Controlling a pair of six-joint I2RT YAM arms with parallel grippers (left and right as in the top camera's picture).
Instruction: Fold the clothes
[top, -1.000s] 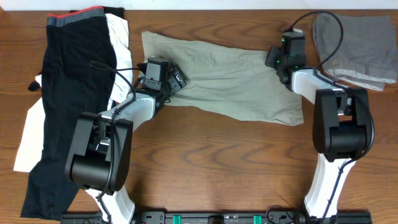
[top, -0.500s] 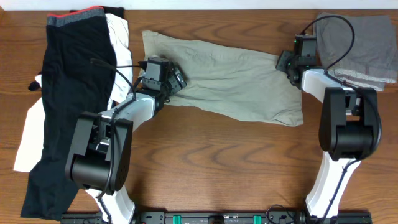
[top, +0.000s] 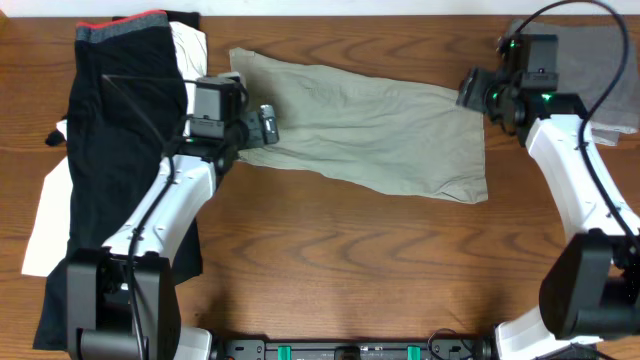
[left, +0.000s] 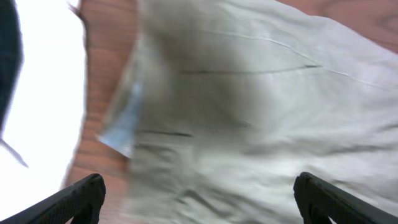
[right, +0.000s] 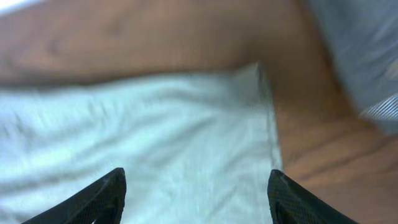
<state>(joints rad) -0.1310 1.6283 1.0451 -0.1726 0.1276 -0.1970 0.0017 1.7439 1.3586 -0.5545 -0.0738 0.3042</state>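
Note:
The clothes, light khaki shorts, lie flat and folded lengthwise across the middle of the wooden table. My left gripper hovers over their left end, open, with nothing between its fingers. In the left wrist view the blurred khaki cloth fills the middle and right of the frame below the left gripper. Above the shorts' upper right corner my right gripper is open too. The right wrist view shows that corner lying on the wood beneath the empty right gripper.
A black garment with a grey-and-red waistband lies over a white one at the left, close to the shorts; the white one shows in the left wrist view. Folded grey clothing sits at the back right.
My right gripper drew the shorts' upper right corner to the right, then opened and let it go. My left gripper opened wider and pulled back to the left as both arms rose.

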